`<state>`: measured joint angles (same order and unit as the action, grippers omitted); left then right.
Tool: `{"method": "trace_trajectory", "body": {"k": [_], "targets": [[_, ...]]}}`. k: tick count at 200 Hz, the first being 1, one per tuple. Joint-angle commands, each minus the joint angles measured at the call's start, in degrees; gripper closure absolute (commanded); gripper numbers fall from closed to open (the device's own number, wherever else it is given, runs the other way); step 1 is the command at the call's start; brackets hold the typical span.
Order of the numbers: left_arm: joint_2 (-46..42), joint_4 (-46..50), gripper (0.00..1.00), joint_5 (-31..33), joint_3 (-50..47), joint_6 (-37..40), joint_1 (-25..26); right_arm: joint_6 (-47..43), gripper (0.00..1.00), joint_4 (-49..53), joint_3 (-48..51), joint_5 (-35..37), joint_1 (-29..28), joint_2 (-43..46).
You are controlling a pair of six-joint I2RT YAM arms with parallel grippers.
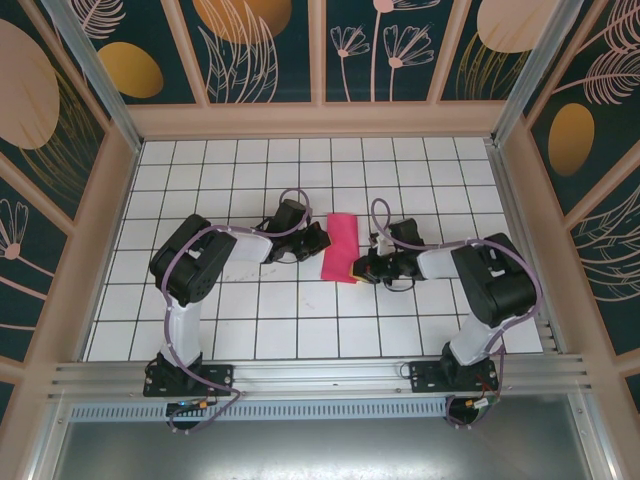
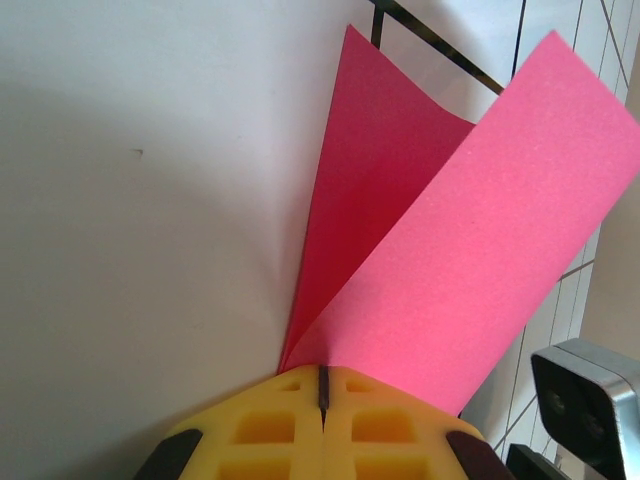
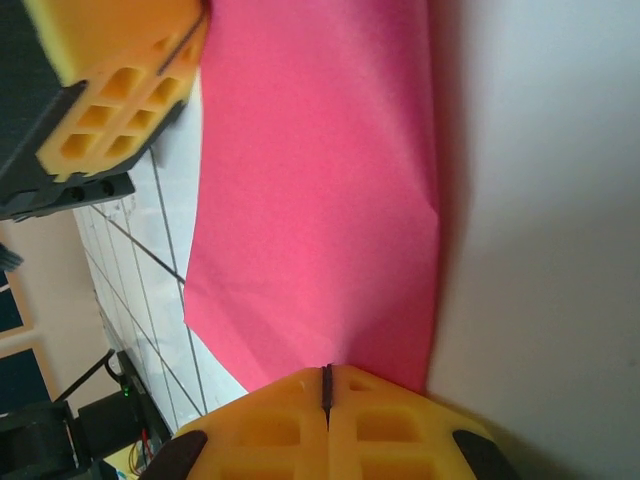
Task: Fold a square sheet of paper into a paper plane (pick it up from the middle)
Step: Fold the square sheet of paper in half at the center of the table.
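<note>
At the near right corner of the square sheet of paper [image 1: 341,245], the right gripper [image 1: 357,268] has its yellow pads fully together and touching the sheet; whether paper is nipped between them cannot be told. The sheet lies mid-table, folded into a narrow pink strip. Against its left edge, slightly farther back, the left gripper [image 1: 320,240] is not quite fully closed, tips meeting the fold.

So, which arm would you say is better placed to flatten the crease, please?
Probably left: left gripper pinches the pink sheet where its gaping layers meet; right gripper holds the near corner.
</note>
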<state>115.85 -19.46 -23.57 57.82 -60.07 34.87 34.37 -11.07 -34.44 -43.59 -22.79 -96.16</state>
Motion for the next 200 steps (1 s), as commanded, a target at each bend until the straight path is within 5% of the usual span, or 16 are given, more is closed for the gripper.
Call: {"method": "trace_trajectory", "body": {"k": [1, 73, 155, 200], "targets": [[3.1, 3.5, 1.0, 1.3, -0.4, 1.0, 0.3, -0.8, 1.0, -1.1, -0.4, -3.0, -0.7, 3.0], [2.7, 3.2, 1.0, 1.5, -0.8, 1.0, 0.3, -1.0, 1.0, -1.2, 3.0, 0.5, -1.9, -2.5], [1.8, 2.8, 1.0, 1.7, -1.8, 0.4, 0.3, -1.1, 1.0, -2.0, 2.0, -1.7, -1.9, 4.9], [2.0, 2.7, 1.0, 1.9, -1.7, 0.3, 0.4, -2.1, 1.0, -2.2, 3.1, -1.5, -1.9, -2.1]]}}
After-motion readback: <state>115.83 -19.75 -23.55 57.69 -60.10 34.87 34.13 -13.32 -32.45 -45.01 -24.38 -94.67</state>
